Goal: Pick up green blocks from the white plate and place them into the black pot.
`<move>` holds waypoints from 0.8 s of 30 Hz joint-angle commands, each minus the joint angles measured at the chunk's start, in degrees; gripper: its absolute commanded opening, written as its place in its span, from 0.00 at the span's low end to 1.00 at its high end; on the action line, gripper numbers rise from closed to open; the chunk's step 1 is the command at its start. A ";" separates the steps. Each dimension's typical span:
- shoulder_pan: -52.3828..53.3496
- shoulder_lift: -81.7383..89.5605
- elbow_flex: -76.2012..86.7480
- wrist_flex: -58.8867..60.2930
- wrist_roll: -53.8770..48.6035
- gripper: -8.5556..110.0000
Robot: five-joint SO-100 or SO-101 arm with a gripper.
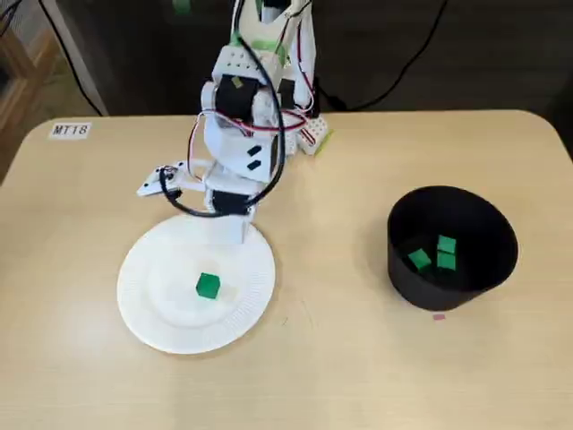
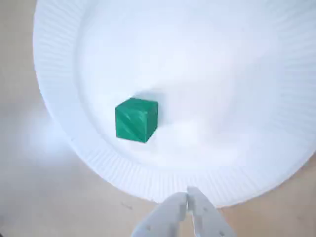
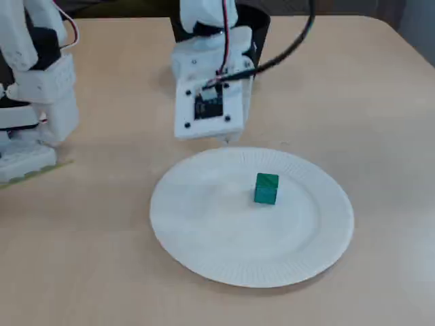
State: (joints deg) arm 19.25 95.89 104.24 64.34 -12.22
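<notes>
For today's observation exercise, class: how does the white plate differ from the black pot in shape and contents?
The white plate is flat and shallow with a ribbed rim; the black pot is deep with tall walls. The plate holds one green block; the pot holds three green blocks. In a fixed view the plate lies left, by the arm; the pot stands right. Both are round and rest on the tan table.

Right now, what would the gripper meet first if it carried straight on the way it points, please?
Probably the ribbed rim of the white paper plate: the shut fingers point down over its near edge. The green cube lies to the left in the wrist view, off that line. Depth is uncertain.
</notes>
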 commanded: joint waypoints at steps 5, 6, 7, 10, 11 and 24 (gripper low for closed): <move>2.46 -4.57 -7.21 -0.79 -2.90 0.34; 2.64 -6.68 -9.05 -0.26 -3.08 0.34; 2.64 -8.79 -11.07 0.53 -3.25 0.34; 2.64 -14.77 -16.96 3.60 -3.43 0.35; 2.72 -16.44 -18.72 4.75 -3.43 0.35; 3.43 -32.61 -36.21 13.36 -1.67 0.28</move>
State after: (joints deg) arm 21.97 64.42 73.48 76.20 -14.15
